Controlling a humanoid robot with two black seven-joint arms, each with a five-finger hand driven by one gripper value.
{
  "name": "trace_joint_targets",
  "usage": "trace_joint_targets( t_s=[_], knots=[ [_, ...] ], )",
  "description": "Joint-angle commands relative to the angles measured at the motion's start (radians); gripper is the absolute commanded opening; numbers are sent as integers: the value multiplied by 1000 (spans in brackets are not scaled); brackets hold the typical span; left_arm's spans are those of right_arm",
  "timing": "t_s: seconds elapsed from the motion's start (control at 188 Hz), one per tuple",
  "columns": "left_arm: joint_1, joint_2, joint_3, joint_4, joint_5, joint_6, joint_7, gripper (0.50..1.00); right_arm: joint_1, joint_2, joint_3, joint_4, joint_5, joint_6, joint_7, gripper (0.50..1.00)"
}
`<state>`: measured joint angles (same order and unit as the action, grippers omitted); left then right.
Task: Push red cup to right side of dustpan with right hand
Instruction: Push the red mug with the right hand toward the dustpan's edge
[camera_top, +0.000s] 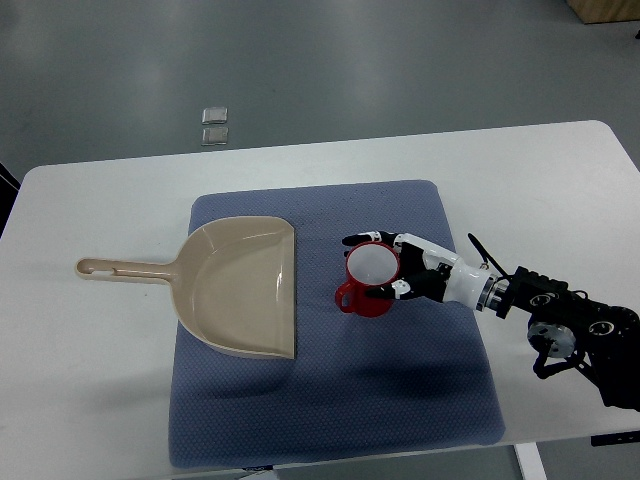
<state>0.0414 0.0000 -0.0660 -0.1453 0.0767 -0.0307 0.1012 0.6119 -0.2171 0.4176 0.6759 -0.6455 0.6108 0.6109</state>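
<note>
No writing or brand mark can be read on any item. The red cup (368, 283), white inside with its small handle turned toward the beige dustpan (243, 285), stands upright on the blue mat (330, 400) just right of the dustpan's open edge, with bare mat to its right and toward the robot and bare white table (560, 180) past the mat's right edge. The right hand (400, 268) has its fingers curled around the cup's rim from the right side.

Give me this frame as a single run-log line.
right hand: around cup, fingers on both sides | cup: upright on mat, right of dustpan, apart | left hand: not in view
</note>
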Motion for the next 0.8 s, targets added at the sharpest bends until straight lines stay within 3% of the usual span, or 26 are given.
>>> trace_joint_targets(
  t_s=[0.0,0.793],
  knots=[
    [0,0,0,0,0,0,0,1000,-4,5,-2,11,-5,0,0,936],
    [0,0,0,0,0,0,0,1000,-15,56,-2,48,-46,0,0,936]
  ],
)
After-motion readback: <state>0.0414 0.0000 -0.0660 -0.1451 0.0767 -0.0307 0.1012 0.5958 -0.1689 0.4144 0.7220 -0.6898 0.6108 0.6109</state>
